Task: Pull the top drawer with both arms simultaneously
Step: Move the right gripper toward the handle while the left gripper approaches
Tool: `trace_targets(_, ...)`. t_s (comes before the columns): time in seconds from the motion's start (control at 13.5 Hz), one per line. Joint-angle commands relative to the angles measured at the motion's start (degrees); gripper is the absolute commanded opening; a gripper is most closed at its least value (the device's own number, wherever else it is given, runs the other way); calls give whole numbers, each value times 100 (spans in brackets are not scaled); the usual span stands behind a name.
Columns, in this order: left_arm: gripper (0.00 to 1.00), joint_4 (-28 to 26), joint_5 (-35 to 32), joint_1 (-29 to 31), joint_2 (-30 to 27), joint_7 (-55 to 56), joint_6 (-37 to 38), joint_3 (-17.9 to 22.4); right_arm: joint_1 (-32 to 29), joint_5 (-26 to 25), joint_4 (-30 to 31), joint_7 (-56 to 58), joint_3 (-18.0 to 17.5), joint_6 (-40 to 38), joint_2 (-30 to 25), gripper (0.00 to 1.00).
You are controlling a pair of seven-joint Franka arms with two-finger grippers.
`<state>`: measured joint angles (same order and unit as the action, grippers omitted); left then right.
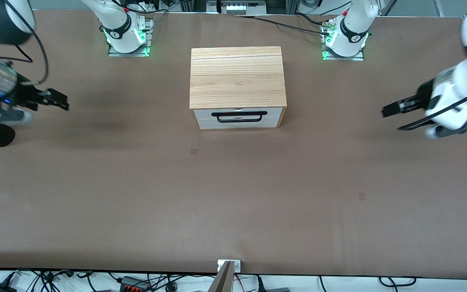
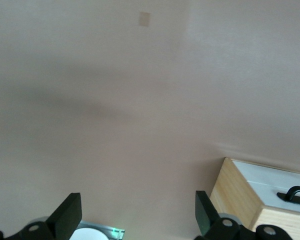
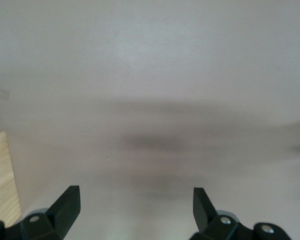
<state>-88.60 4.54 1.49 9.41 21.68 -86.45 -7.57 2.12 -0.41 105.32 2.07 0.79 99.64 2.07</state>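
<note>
The wooden box [image 1: 237, 77] stands mid-table with its white front toward the front camera. The top drawer [image 1: 274, 112] is shut, and its black bar handle [image 1: 239, 116] lies across the front. My left gripper [image 1: 389, 109] hovers open and empty over the table toward the left arm's end, well apart from the box. My right gripper [image 1: 61, 101] hovers open and empty toward the right arm's end, equally far off. The left wrist view shows my left gripper [image 2: 138, 212], the box's side [image 2: 237, 192] and the handle [image 2: 295, 194]. The right wrist view shows my right gripper [image 3: 135, 205] and a box corner [image 3: 2, 180].
The two arm bases [image 1: 126, 34] [image 1: 345, 38] stand at the table's edge farthest from the front camera. Small tape marks [image 1: 194, 151] [image 1: 362, 196] lie on the brown table. A metal clamp [image 1: 228, 267] sits at the nearest edge.
</note>
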Motion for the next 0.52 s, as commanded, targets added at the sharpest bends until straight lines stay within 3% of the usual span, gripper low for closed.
trace_targets(0.0, 100, 327, 947, 36, 377, -730, -264, 19, 331, -20, -433, 22, -18, -120, 671, 100)
trace_targets(0.07, 100, 274, 1126, 1, 473, -926, -476, 19, 480, 128, -442, 22, -53, -77, 759, 100)
trace_targets(0.22, 100, 308, 1355, 26, 797, -1399, -592, 10, 534, 1204, -548, 22, -53, -94, 926, 100)
trace_targets(0.44, 100, 3, 2557, 123, 1177, -2517, -1083, 19, 578, 2350, -548, 135, -70, -33, 1268, 100)
